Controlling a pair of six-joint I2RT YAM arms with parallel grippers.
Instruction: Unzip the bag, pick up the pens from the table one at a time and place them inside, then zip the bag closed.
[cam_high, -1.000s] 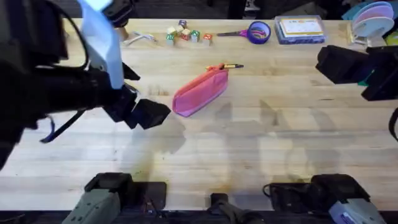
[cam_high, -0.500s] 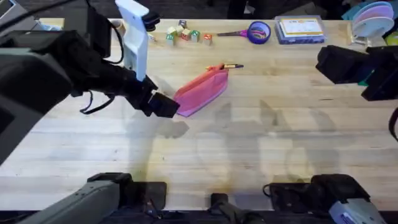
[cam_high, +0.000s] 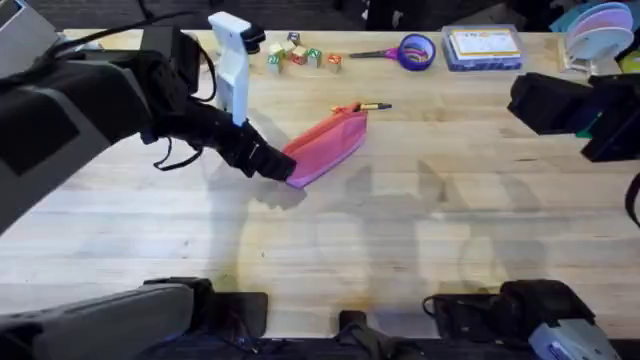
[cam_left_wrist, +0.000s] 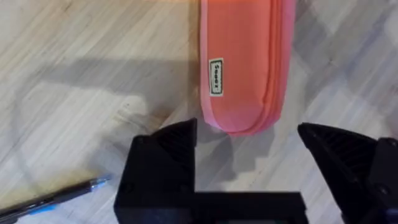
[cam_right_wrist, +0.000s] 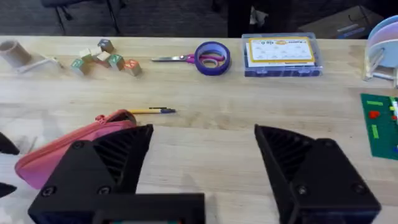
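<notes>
bag (cam_left_wrist: 242, 68) pink, small white tag, print unreadable | left tool (cam_left_wrist: 249, 162) open, at bag's 7 o'clock end | right tool (cam_right_wrist: 202, 168) open, 3 o'clock over table (cam_high: 420, 230)

The left tool (cam_high: 283, 168) reaches low toward the table's middle, jaws spread; the right tool (cam_right_wrist: 202, 163) hangs spread too.

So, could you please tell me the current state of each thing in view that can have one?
bag: zipped shut, lying flat on the table, not held.
left gripper: jaws open, above and just short of the bag's near end.
right gripper: jaws open, empty, off to the side.
orange-yellow pen: lying at the bag's far end.
dark pen: lying on the table.
</notes>
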